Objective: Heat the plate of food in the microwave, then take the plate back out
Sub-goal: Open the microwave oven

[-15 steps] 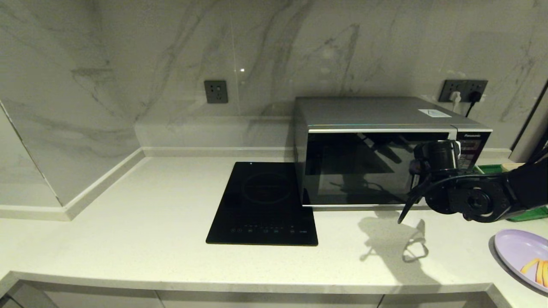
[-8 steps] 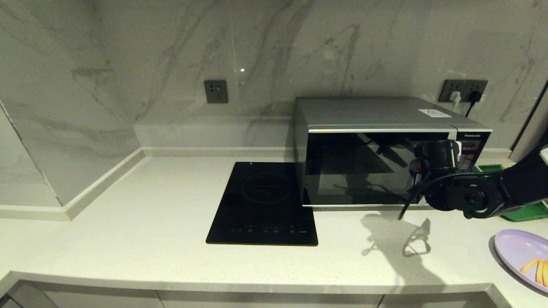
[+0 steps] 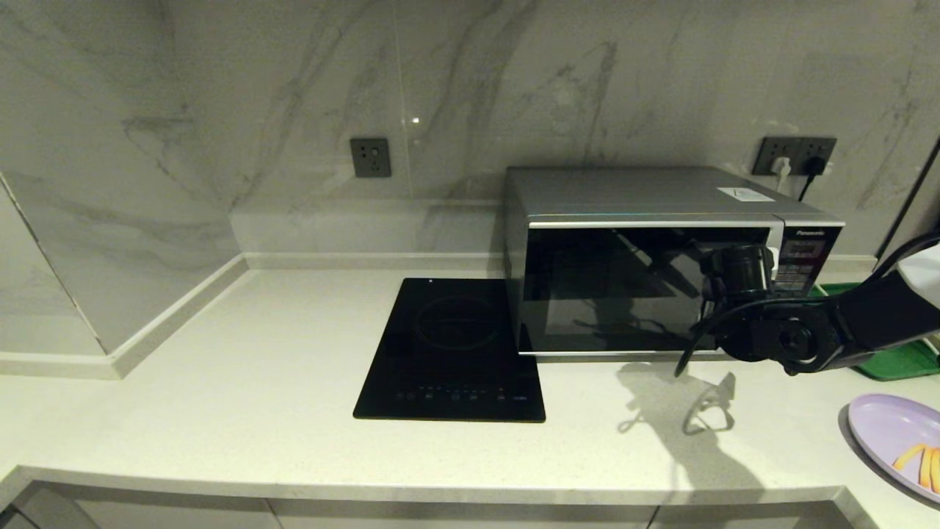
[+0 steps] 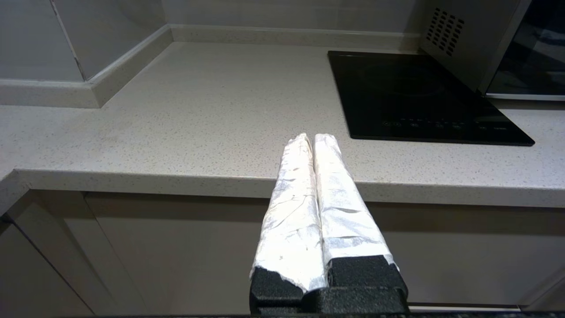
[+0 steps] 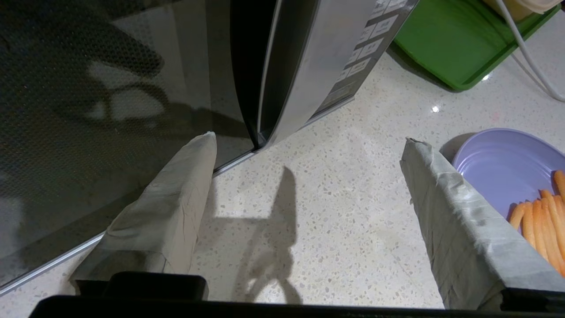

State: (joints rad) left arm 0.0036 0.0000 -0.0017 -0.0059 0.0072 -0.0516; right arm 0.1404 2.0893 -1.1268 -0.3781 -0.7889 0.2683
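Observation:
The silver-grey microwave [image 3: 661,198] stands at the back right of the counter, its dark glass door [image 3: 631,286] closed. My right arm [image 3: 782,339] hangs just in front of the door's right edge, beside the keypad panel [image 3: 804,257]. In the right wrist view my right gripper [image 5: 307,138] is open wide over bare counter, one finger [image 5: 172,212] close to the door glass [image 5: 110,110], nothing between the fingers. The lavender plate [image 3: 885,433] with orange sticks [image 5: 540,216] lies on the counter to the right of the gripper. My left gripper [image 4: 313,137] is shut and empty, parked before the counter's front edge.
A flat black induction cooktop [image 3: 452,345] lies left of the microwave. A green tray [image 3: 899,361] sits right of the microwave, behind the plate. A white cable [image 5: 527,53] runs over the green tray [image 5: 454,44]. The marble wall carries sockets [image 3: 797,154].
My right arm has shifted a little left and back toward the microwave door, and its fingers have spread slightly wider. The plate and door have not moved.

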